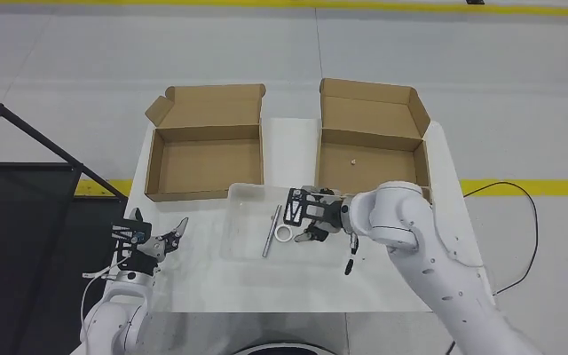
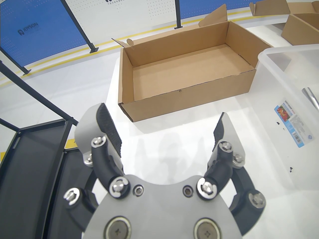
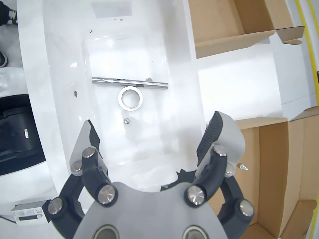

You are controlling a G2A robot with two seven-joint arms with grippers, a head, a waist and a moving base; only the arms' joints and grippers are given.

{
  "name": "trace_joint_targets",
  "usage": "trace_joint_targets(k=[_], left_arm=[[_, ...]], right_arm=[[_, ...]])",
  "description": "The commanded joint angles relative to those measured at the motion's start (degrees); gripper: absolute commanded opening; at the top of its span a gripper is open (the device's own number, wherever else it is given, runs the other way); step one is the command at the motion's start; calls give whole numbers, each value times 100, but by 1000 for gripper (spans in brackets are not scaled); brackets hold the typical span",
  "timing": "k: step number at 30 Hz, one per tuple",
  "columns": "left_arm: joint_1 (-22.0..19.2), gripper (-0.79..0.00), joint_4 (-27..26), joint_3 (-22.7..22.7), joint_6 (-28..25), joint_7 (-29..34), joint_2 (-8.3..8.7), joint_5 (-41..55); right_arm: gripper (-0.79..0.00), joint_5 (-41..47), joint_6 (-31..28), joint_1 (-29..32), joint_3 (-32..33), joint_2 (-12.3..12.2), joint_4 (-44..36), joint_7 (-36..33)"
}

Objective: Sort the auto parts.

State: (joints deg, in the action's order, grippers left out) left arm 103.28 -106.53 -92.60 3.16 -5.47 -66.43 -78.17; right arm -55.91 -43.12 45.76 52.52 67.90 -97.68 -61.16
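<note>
Looking down from above: a pale grey floor (image 1: 89, 53), smooth, brightly and evenly lit, with faint seams. A yellow line (image 1: 266, 4) runs along the very top edge of the frame. A second yellow stripe (image 1: 515, 187) crosses at mid-height and shows at the right. The white worktop (image 1: 293, 142) sits in the centre. At the lower left there's a black metal stand (image 1: 35, 222), with a slanting black bar (image 1: 53, 146) above it. In the left wrist view, partitions line the far side of the floor: blue panels (image 2: 37, 21), a white perforated panel (image 2: 139, 13) between them, and black posts (image 2: 74, 21) on flat feet.
</note>
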Motion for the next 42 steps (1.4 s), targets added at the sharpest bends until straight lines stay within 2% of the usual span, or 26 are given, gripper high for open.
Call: trace_joint_targets(k=[1,2,5,6,8,22,27,42], left_arm=[[0,0,0,0,0,0,0,0],[0,0,0,0,0,0,0,0],[0,0,0,0,0,0,0,0],[0,0,0,0,0,0,0,0],[0,0,0,0,0,0,0,0],[0,0,0,0,0,0,0,0],[0,0,0,0,0,0,0,0],[0,0,0,0,0,0,0,0]], right_arm=[[-108,-29,-20,-109,-216,3,200,20],[-169,-49,8,-157,-308,3,270,-9],[-280,-21,82,-283,-525,6,468,-82],[-363,-16,130,-316,-593,9,518,-130],[-400,16,237,-377,-705,18,631,-237],[-434,515,444,-835,-1545,56,1263,-444],[-505,630,470,-941,-1690,69,1372,-470],[-536,743,579,-1140,-2012,169,1680,-521]])
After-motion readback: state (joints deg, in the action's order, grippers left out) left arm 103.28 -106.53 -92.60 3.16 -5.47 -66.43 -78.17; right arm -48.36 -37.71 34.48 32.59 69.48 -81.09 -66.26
